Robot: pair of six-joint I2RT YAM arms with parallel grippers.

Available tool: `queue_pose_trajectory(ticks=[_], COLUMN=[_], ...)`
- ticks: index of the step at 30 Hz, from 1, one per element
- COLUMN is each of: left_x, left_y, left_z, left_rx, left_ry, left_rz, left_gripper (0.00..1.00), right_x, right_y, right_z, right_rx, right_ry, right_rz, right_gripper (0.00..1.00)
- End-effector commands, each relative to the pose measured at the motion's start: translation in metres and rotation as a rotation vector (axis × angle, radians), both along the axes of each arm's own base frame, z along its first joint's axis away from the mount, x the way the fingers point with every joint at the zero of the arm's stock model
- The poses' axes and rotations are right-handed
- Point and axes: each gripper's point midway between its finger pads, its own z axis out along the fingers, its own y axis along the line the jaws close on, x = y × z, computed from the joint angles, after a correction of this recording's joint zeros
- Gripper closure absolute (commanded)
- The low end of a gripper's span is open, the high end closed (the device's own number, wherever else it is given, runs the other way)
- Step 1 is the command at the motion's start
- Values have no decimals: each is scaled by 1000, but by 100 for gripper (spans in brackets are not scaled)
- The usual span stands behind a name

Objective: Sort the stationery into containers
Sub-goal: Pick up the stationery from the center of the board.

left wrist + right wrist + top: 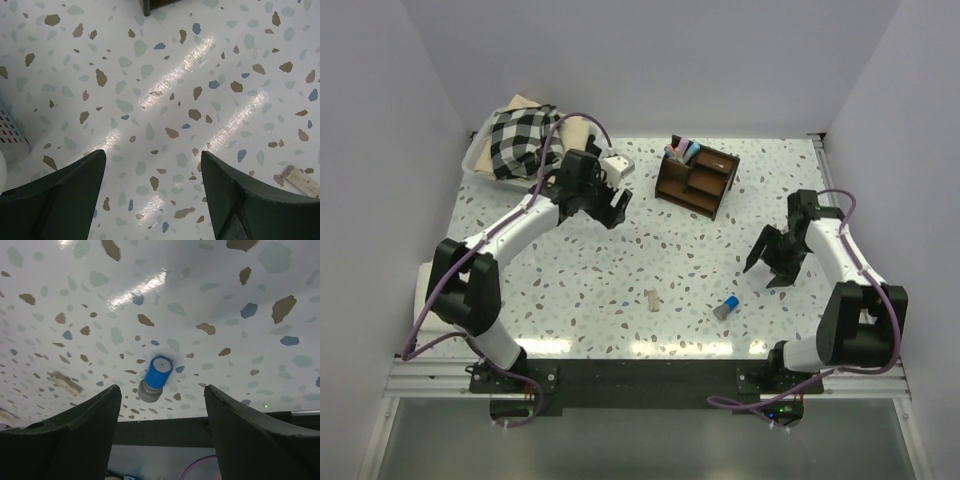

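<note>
Your right gripper (763,275) hangs spread and empty over open tabletop (620,262), cylinder (156,375) lying just ahead near the front edge, long axis pointing ahead, blue end away; left gripper (152,165) spread too, stub (652,299) loose mid-tabletop.

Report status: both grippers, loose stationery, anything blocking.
Left gripper and right gripper: jaws open, empty. Short blue-grey cylinder and small beige stub lie loose; pens in dark brown wooden organizer. Nothing between right gripper and cylinder.
</note>
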Motion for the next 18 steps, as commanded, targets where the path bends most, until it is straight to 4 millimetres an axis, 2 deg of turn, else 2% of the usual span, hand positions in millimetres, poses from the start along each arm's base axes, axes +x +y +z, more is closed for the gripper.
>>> queue_pose_trajectory(ticks=[1,3,6,11,13,15,18], left_x=[24,26,23,17,16,15,17], left_y=[3,5,7,10,10,9,7], left_z=[24,26,25,16,12,9,8], left_rx=[5,4,10,21,22,21,12], left_ry=[-70,-73,-73,-53,-43,-37,-34], left_rz=[15,24,23,23,21,18,16], left_gripper=[19,19,19,19,19,19,19], right_x=[-27,-31,-39,-47,-52,-51,-37], right_y=[-13,-15,-10,1,3,9,22], right_z=[-24,-28,-40,-51,-54,-57,-57], right_rx=[-88,-99,-84,-30,-24,13,94], right_ry=[191,230,286,307,319,325,302], right_rz=[-105,-128,-168,-203,-209,-209,-228], right_gripper=[34,41,42,33,32,33,33])
